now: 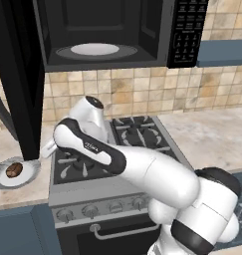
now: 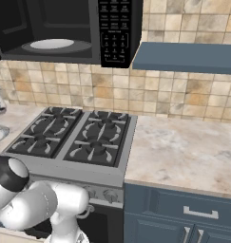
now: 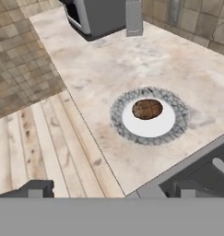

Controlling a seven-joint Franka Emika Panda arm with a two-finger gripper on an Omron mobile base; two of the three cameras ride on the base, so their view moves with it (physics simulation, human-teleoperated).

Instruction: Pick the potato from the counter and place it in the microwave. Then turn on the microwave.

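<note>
Your potato [image 3: 147, 109] sits on a white plate with a grey speckled rim [image 3: 178, 126], resting on the beige counter [image 3: 109, 64] and lying ahead of the gripper [image 3: 111, 190], above and a little right of its midline in the hand view. You have the jaws spread wide, the two dark fingertips [image 3: 36, 189] far apart at the bottom of that view, with nothing between them and the potato well clear of both. Past the plate from your gripper, a grey appliance [image 3: 102, 16] stands at the far end of the counter. In the left base view the potato [image 1: 14, 170] and plate [image 1: 30, 172] lie left of the black stove [image 1: 117, 144], beside the hanging microwave door [image 1: 18, 74], with the white arm [image 1: 137, 169] reaching towards them. The microwave [image 1: 107, 30] hangs open above the stove, a white plate on its grey turntable [image 1: 95, 49], the keypad [image 2: 116, 28] on its right.
</note>
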